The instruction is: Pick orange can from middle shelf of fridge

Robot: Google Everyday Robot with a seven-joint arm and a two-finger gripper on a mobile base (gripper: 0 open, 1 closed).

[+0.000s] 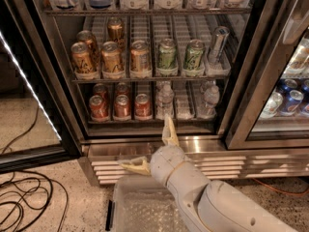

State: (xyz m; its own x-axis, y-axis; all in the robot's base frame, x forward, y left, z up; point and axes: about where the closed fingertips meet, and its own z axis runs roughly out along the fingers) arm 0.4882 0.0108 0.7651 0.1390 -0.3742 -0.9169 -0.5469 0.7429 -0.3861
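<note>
Cream pincer [145, 141], we find, is spread wide apart and grips nothing. It sits low before the fridge [231, 150] base, one finger upright and the other pointing left. Beneath the arm lies a clear bin [140, 207]. We note the orange can [140, 58] upright at the front of the middle shelf [145, 79], well above the pincer. Like cans [112, 57] stand to its left, and green cans [167, 56] stand just beside it on the right.

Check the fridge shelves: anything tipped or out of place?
Yes: on the middle shelf, the silver can at far right leans sideways; the green cans beside it stand upright. The gripper hangs open, low by the fridge base.
</note>
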